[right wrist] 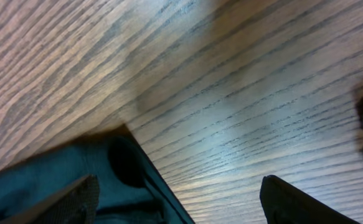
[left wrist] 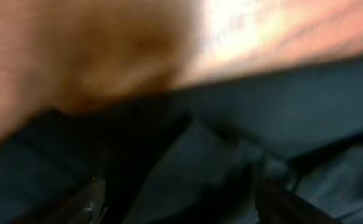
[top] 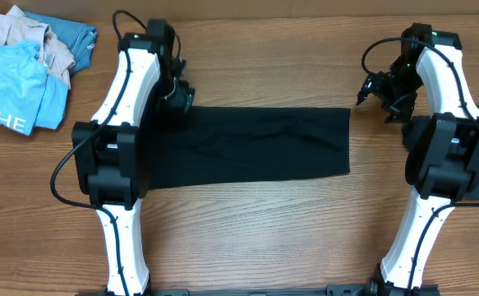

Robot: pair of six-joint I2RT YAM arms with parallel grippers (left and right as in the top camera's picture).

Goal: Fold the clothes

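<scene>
A black T-shirt (top: 255,144), one of the clothes, lies folded into a long flat band across the middle of the table. My left gripper (top: 180,97) hovers over its far left corner. The blurred left wrist view shows dark fabric (left wrist: 231,143) under fingers (left wrist: 94,199) that stand wide apart, open. My right gripper (top: 377,100) is just off the band's far right corner, open. In the right wrist view that corner of fabric (right wrist: 75,168) lies under my left finger (right wrist: 75,199), and bare wood lies between the two fingers.
At the table's far left corner sits a pile of other clothes: a light-blue shirt with white lettering (top: 13,94), a beige one (top: 21,33) and a teal one (top: 73,39). Both arm bases stand at the near edge.
</scene>
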